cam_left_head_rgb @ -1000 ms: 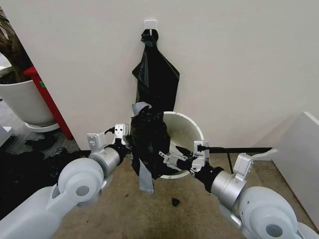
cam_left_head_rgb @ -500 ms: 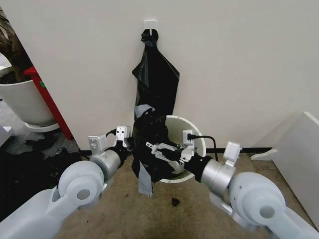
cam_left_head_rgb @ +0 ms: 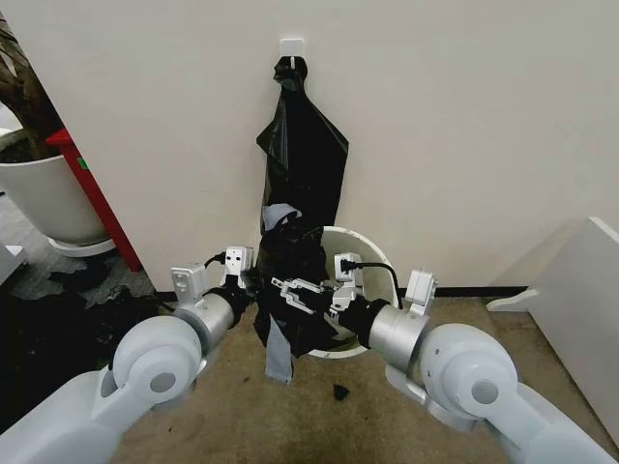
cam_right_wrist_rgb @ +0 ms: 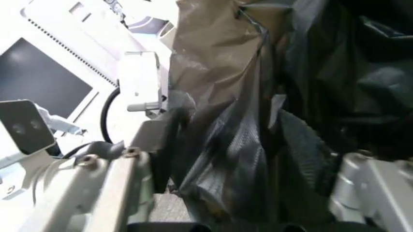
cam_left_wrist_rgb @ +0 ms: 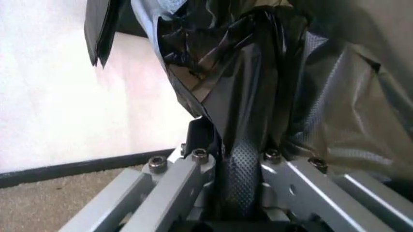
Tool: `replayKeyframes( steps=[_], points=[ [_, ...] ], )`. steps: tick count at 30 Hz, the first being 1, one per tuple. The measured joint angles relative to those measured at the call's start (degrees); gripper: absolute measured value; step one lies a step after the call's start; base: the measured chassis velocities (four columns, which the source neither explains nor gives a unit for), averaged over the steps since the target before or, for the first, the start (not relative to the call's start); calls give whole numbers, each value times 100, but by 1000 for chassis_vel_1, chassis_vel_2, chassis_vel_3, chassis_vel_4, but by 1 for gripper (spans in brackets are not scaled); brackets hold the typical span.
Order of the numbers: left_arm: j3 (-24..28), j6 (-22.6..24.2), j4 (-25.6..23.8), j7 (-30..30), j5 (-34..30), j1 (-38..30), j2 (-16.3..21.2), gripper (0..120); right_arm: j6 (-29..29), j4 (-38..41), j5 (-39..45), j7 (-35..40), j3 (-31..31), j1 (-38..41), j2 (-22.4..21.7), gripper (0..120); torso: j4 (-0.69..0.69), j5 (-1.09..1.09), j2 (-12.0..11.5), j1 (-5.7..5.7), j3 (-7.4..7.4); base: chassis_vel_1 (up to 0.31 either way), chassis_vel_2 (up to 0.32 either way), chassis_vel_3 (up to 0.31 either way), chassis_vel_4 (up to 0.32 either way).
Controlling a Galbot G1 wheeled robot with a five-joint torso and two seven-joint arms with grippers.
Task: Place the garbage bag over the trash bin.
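The garbage bag [cam_left_head_rgb: 290,275], glossy black and wrinkled, hangs in front of the left side of the trash bin [cam_left_head_rgb: 383,259], a white bucket tilted against the wall. My left gripper [cam_left_head_rgb: 253,282] is at the bag's left edge. In the left wrist view it [cam_left_wrist_rgb: 235,157] is shut on a fold of the bag [cam_left_wrist_rgb: 258,96]. My right gripper [cam_left_head_rgb: 292,290] reaches in from the right across the bin's mouth, with its fingers half closed and still closing. In the right wrist view the bag's plastic [cam_right_wrist_rgb: 258,145] lies loose between those fingers [cam_right_wrist_rgb: 139,164].
A narrower black sack [cam_left_head_rgb: 302,145] with a knotted top hangs from a wall hook above the bin. A white planter [cam_left_head_rgb: 44,198] and a red panel [cam_left_head_rgb: 97,203] stand at the left, with black bundles [cam_left_head_rgb: 58,319] on the floor. A white board [cam_left_head_rgb: 580,309] leans at the right.
My right arm has swung left from the bin's front, and its gripper has gone into the bag. The left gripper has kept its hold and barely moved.
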Motion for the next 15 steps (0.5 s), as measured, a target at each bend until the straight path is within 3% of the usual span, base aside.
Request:
replayKeyframes(
  steps=[4,10,15],
  points=[
    [0,-4,26,5,4,-14,-7,5,1,0,-5,5,5,-25,-12,39,0,0,0,0,0,0,0,0,0],
    [13,-11,61,16,15,-28,-40,5,4,45,-31,9,54,-177,-46,13,0,0,0,0,0,0,0,0,0],
    [17,-28,72,29,16,-41,-44,5,9,76,-44,11,150,-265,-79,0,0,1,0,0,0,0,0,0,0]
  ],
)
